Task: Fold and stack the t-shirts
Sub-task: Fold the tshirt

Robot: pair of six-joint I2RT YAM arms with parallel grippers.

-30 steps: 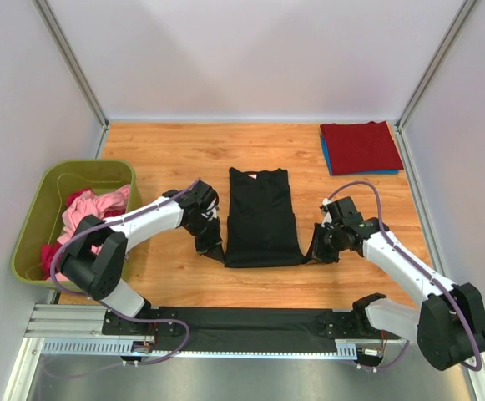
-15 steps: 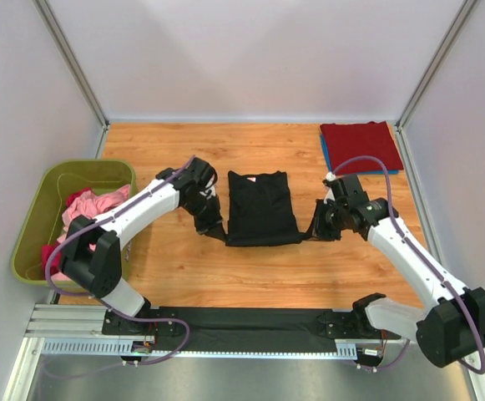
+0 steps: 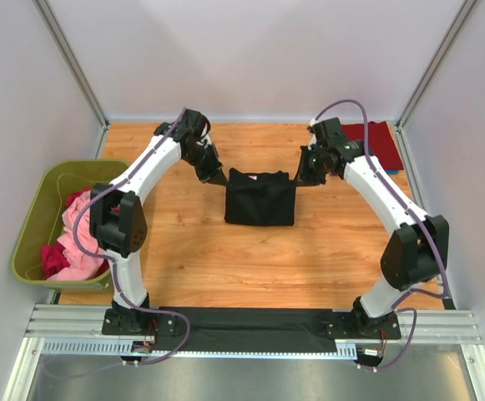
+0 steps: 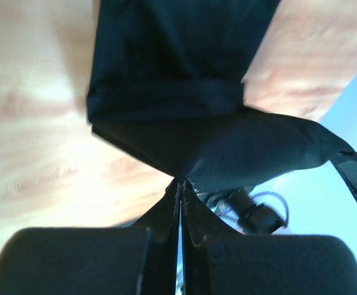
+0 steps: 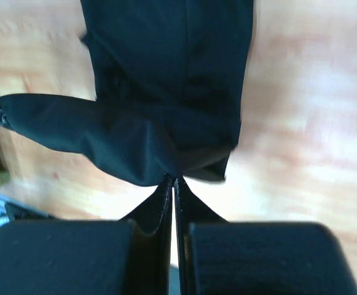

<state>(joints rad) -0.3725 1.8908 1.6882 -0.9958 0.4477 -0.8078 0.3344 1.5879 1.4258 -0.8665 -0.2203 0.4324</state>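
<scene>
The black t-shirt point(image 3: 260, 205) lies doubled mid-table point(image 3: 192, 251), its body running back toward the arm bases from your left gripper point(image 3: 219, 176) and right gripper point(image 3: 300, 178), each pinched shut on one far corner, the lifted edge spanning left to right between them, both equally near

L pincer point(image 3: 223, 177) & R pincer point(image 3: 300, 177) pinch black tee point(image 3: 260, 206) corners

No readable text, label, brand, number or sign shows anywhere in these views.
</scene>
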